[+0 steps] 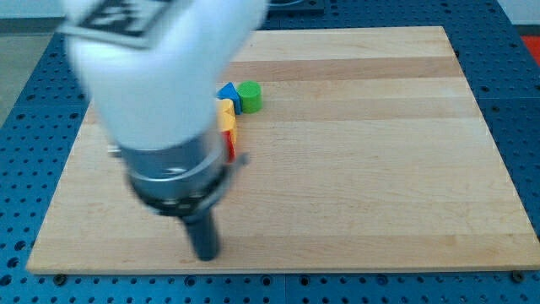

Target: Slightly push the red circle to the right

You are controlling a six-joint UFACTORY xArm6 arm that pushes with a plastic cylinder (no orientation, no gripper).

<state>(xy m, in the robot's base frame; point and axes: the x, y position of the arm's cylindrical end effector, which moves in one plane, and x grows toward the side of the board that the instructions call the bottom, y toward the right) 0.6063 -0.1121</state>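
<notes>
My arm fills the view's left and hides much of the board there. My tip [206, 254] stands near the board's bottom edge, below and slightly left of a cluster of blocks. A sliver of a red block [229, 146] shows at the arm's right edge; its shape cannot be made out. Above it sit a yellow block [226, 113], a blue block [228, 92] and a green round block [250, 96], close together. The tip is well apart from the red block.
The wooden board [363, 152] lies on a blue perforated table [25, 127]. The board's bottom edge [337, 268] runs just below my tip. Other blocks may be hidden behind the arm.
</notes>
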